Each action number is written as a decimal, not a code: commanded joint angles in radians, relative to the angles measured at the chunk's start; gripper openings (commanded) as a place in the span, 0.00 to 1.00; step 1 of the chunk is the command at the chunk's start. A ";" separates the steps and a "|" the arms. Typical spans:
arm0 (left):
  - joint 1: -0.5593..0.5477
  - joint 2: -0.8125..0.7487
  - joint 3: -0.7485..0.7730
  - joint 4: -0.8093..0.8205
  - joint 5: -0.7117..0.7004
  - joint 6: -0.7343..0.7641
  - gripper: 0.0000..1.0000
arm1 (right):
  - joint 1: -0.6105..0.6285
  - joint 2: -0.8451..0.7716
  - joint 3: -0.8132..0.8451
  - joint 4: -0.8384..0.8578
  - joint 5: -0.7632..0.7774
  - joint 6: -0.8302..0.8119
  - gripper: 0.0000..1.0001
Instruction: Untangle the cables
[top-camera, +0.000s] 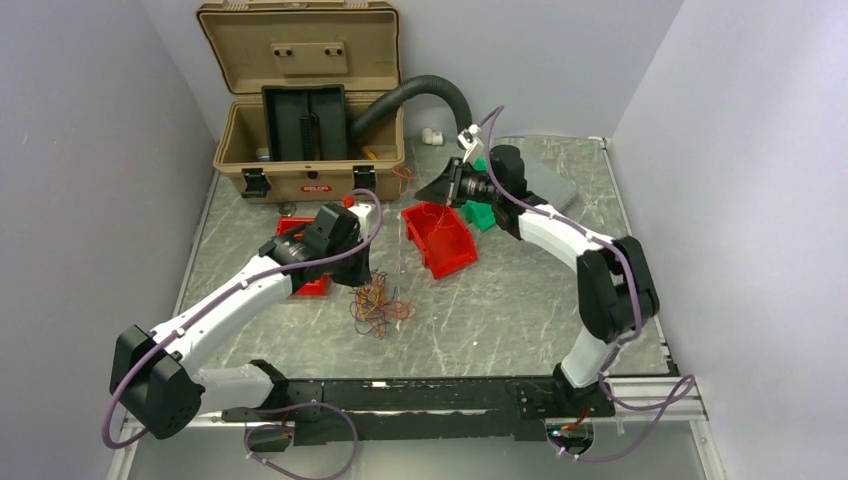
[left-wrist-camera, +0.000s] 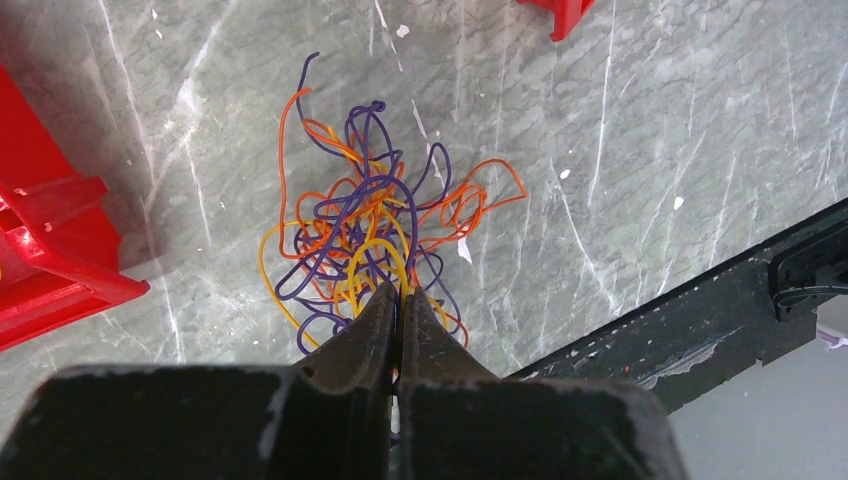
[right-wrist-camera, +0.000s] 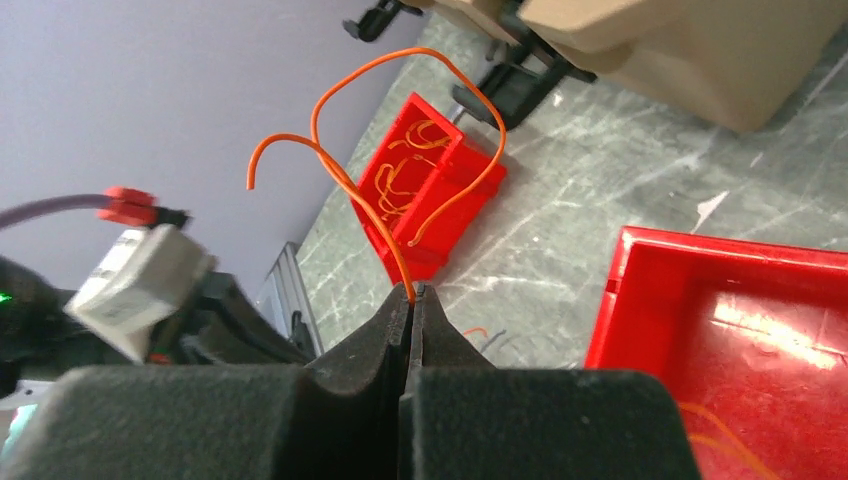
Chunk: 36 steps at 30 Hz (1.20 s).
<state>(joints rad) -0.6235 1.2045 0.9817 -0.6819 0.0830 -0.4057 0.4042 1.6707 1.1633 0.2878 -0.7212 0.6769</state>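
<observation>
The cables (top-camera: 378, 305) are a small tangle of thin orange, yellow and purple wires on the grey tabletop, seen close up in the left wrist view (left-wrist-camera: 370, 225). My left gripper (top-camera: 362, 276) is above the tangle. In its wrist view it (left-wrist-camera: 400, 292) is shut on a yellow wire of the tangle. My right gripper (top-camera: 442, 190) is raised above the middle red bin (top-camera: 440, 238). In its wrist view it (right-wrist-camera: 412, 292) is shut on a single orange wire (right-wrist-camera: 408, 285) that curls up free of the tangle.
A second red bin (right-wrist-camera: 425, 185) with several yellow and orange wires lies by the left arm (top-camera: 300, 252). A green bin (top-camera: 482, 213) is behind the middle red bin. The open tan toolbox (top-camera: 310, 110) and black hose (top-camera: 420, 92) stand at the back. A black rail (left-wrist-camera: 700, 330) runs along the near edge.
</observation>
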 joint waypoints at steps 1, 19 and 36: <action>-0.002 -0.030 -0.003 0.002 -0.010 -0.007 0.00 | -0.042 0.102 -0.042 0.194 -0.076 0.037 0.00; -0.001 0.004 0.000 0.022 -0.004 -0.005 0.00 | -0.088 0.054 -0.173 -0.157 0.230 -0.272 0.00; -0.002 -0.003 -0.011 0.018 -0.017 -0.002 0.00 | 0.039 0.045 -0.117 -0.408 0.483 -0.350 0.00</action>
<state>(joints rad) -0.6235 1.2087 0.9810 -0.6811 0.0807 -0.4080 0.4274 1.7260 0.9936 -0.0887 -0.3172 0.3477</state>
